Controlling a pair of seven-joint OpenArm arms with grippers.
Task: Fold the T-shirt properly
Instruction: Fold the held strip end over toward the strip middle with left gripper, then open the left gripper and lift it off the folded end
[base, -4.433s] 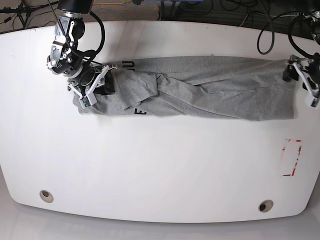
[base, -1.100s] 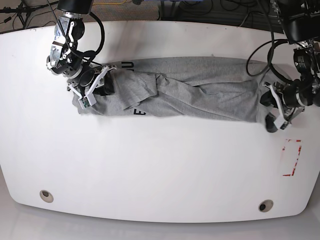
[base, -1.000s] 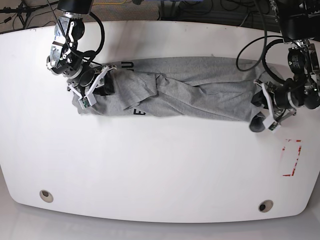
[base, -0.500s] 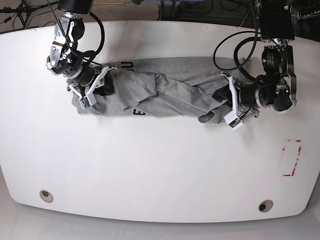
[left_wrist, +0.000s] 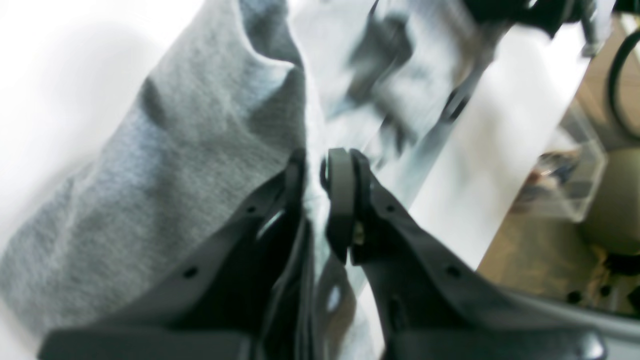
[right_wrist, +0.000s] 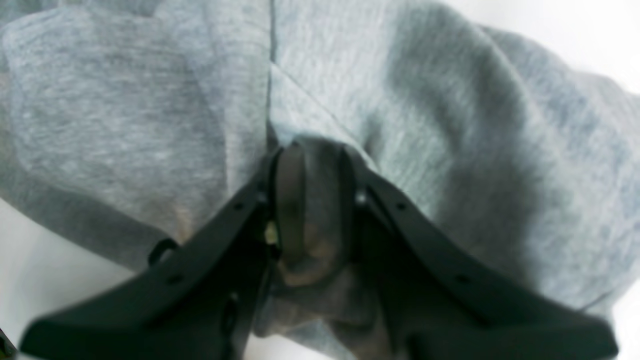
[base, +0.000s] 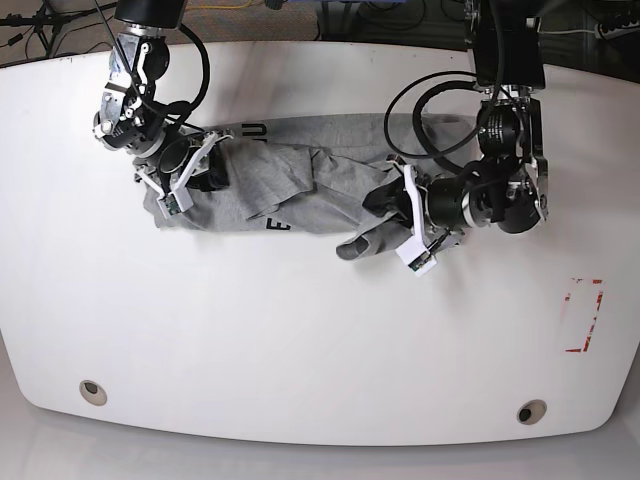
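The white table (base: 300, 350) carries the T-shirt (base: 290, 185), which lies bunched in a long crumpled band across the table's far half, with black lettering showing along both the near and far edges of its part toward the table's left end in the base view. Near the shirt's middle, the left pincer (base: 408, 222) is clamped on a fold of the grey cloth; in the left wrist view a thin layer of the T-shirt (left_wrist: 165, 165) is pinched between its nearly closed fingers (left_wrist: 342, 200). Farther off, at the shirt's end by the table's left side, the right pincer (base: 185, 175) is clamped on the fabric too, and the right wrist view shows a thick wad of T-shirt (right_wrist: 450, 150) gripped between its fingers (right_wrist: 350, 175).
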